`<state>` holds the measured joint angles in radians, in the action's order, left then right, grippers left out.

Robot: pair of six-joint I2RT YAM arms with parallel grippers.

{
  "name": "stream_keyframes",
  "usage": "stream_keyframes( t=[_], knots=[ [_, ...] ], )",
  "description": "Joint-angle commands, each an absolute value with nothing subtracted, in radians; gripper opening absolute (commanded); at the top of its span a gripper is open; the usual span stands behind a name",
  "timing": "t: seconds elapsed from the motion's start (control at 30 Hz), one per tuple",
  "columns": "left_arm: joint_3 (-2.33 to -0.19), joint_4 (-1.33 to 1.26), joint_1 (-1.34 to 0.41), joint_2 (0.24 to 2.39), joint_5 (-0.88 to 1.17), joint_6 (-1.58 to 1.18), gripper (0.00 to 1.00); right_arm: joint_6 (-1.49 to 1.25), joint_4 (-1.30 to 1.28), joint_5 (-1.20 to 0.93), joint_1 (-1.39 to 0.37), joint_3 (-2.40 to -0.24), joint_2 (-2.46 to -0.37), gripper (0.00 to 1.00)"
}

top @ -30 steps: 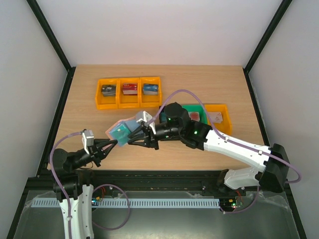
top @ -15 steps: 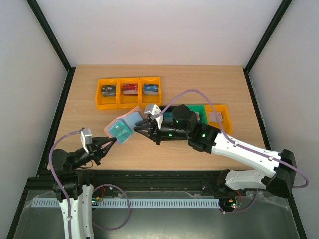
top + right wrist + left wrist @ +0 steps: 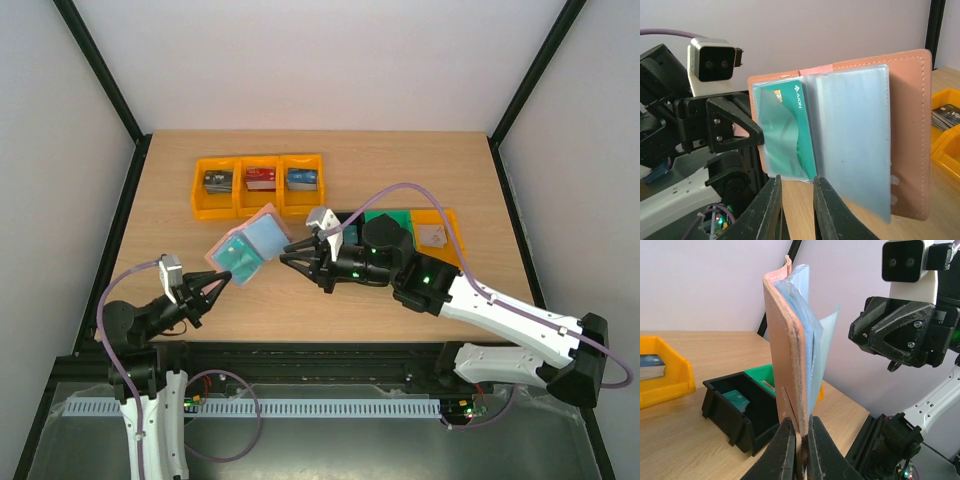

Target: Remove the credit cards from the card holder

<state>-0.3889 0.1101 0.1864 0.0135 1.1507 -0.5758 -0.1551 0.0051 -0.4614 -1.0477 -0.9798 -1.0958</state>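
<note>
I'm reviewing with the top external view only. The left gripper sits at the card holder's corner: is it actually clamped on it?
Observer: Yes. The left wrist view shows the left gripper shut on the card holder's lower edge, with the holder standing upright.
Operator: Is that teal patch a card?
Observer: Yes. The right wrist view shows a teal card sitting inside a clear sleeve.
Operator: Is the right gripper holding anything?
Observer: No. Its jaws stand slightly apart with nothing between them.

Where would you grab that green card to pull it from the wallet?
The logo corner of the teal card, which looks clear of the plastic sleeve, coming at the open inner face of the card holder; the left fingers pinch its outer edge.
</note>
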Motion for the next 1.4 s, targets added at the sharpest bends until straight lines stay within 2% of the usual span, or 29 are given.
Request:
stream_keyframes(
  t=[0.0, 0.37, 0.63, 0.93, 1.03, 1.23, 1.37],
  knots=[
    [-0.384, 0.063, 0.189, -0.006, 1.15, -0.595, 0.02, -0.193, 0.047, -0.494, -1.052, -0.966, -1.078, 0.18],
    [-0.409, 0.081, 0.191, 0.0, 1.139, -0.585, 0.02, -0.344, 0.193, -0.595, -1.052, -1.06, -1.242, 0.13],
    [-0.419, 0.087, 0.191, -0.001, 1.196, -0.547, 0.02, -0.267, 0.107, -0.636, -1.052, -1.172, -1.354, 0.11],
    [-0.451, 0.095, 0.19, 0.002, 1.282, -0.438, 0.02, -0.162, -0.013, -0.564, -1.048, -1.199, -1.329, 0.11],
    [-0.465, 0.11, 0.19, 0.005, 1.301, -0.389, 0.02, -0.142, -0.027, -0.561, -1.046, -1.201, -1.326, 0.12],
    [-0.495, 0.162, 0.191, 0.018, 1.344, -0.308, 0.02, -0.086, -0.064, -0.705, -1.047, -1.203, -1.345, 0.24],
    [-0.502, 0.173, 0.191, 0.028, 1.362, -0.281, 0.02, -0.061, -0.043, -0.772, -1.049, -1.196, -1.337, 0.25]
  ],
)
